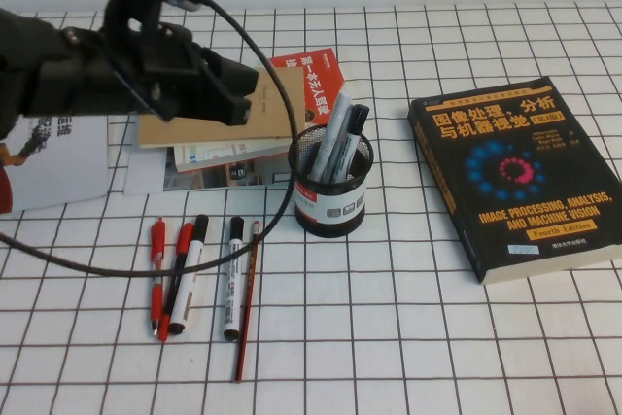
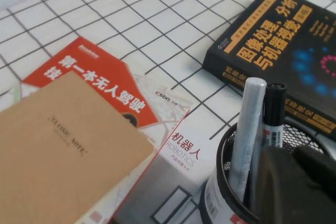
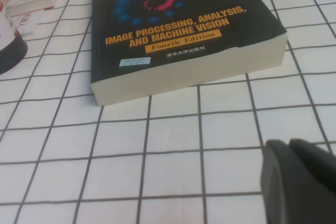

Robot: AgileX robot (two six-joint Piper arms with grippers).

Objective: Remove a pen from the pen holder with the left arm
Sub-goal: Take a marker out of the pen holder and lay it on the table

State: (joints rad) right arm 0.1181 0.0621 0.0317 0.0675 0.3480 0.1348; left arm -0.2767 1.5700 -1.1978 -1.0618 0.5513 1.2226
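Left end effector [image 1: 241,96] closed near pen holder [image 1: 330,206], pens [image 1: 333,138] near-upright; right end effector [image 3: 292,155] closed near book [image 3: 157,51]

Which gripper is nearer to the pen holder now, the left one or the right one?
Left. The left gripper hovers close beside the pen holder, on its left and above. The right gripper is farther away, over the table by the black book's near edge.
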